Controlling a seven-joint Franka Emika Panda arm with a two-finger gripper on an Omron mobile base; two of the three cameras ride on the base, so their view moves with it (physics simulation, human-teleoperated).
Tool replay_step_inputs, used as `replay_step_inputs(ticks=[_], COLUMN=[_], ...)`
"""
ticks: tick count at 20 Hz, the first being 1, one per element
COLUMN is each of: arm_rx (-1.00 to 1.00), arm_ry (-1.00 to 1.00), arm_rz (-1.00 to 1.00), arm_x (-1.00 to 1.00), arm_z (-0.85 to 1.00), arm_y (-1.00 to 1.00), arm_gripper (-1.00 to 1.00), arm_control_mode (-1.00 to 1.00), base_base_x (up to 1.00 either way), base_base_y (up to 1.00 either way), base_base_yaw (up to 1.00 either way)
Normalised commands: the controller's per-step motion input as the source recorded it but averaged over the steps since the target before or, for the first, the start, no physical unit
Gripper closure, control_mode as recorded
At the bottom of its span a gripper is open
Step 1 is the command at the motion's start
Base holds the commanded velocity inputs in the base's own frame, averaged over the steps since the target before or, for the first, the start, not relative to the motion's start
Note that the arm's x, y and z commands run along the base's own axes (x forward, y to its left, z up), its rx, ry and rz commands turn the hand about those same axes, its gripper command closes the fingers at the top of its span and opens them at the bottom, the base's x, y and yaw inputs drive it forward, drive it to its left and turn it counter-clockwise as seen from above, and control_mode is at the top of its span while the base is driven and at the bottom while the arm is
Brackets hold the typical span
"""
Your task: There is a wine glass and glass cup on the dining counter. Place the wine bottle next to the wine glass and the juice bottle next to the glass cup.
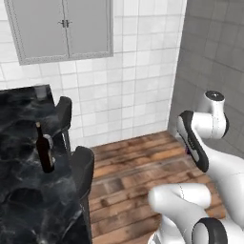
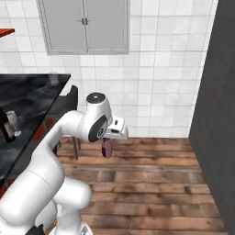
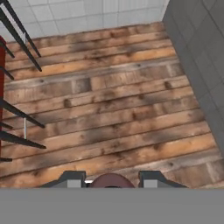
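One pincer (image 2: 107, 148) hangs over bare plank floor (image 2: 151, 179), its two fingers closed on one small purplish juice bottle (image 2: 107, 148); the hand view shows the bottle's rounded dark-red top (image 3: 111, 180) wedged between the two finger tips at the bottom edge.

One tall dark wine bottle (image 1: 45, 148) stands upright on the black marble dining counter (image 1: 24, 200), well apart from the pincer and off to its left as the right base view shows it. In that right base view one stemmed wine glass (image 2: 13, 121) stands just beside the wine bottle near the picture's left edge, and one pale glass cup (image 2: 54, 79) sits farther back near the counter's far corner.

Two dark stools (image 1: 82, 171) line the counter's edge, between the counter and the pincer; their thin black legs (image 3: 19, 30) cross the left side of the hand view.

Below the pincer the wooden floor lies open, running to a white tiled wall (image 2: 156, 82) beyond and a grey tiled wall (image 2: 215, 119) on the pincer's right. One grey two-door cabinet (image 2: 83, 25) hangs on the white wall, above and behind the pincer. The counter's near long edge runs toward the camera on the pincer's left.
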Motion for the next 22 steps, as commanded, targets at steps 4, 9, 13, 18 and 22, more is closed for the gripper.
replay_step_inputs(ticks=[4, 9, 13, 18, 22], arm_rx=[0.00, 0.00, 0.00, 0.00, 0.00], arm_ry=[0.00, 0.00, 0.00, 0.00, 0.00], arm_rz=[0.00, 0.00, 0.00, 0.00, 0.00], arm_x=[0.00, 0.00, 0.00, 0.00, 0.00], arm_z=[0.00, 0.00, 0.00, 0.00, 0.00], arm_y=[0.00, 0.00, 0.00, 0.00, 0.00], arm_gripper=[1.00, 1.00, 1.00, 1.00, 1.00], arm_control_mode=[1.00, 1.00, 1.00, 1.00, 1.00], base_base_x=[0.74, 0.70, 0.66, 0.60, 0.55], base_base_y=[-0.34, -0.33, -0.27, -0.24, -0.19], base_base_yaw=[0.10, 0.13, 0.24, 0.33, 0.41])
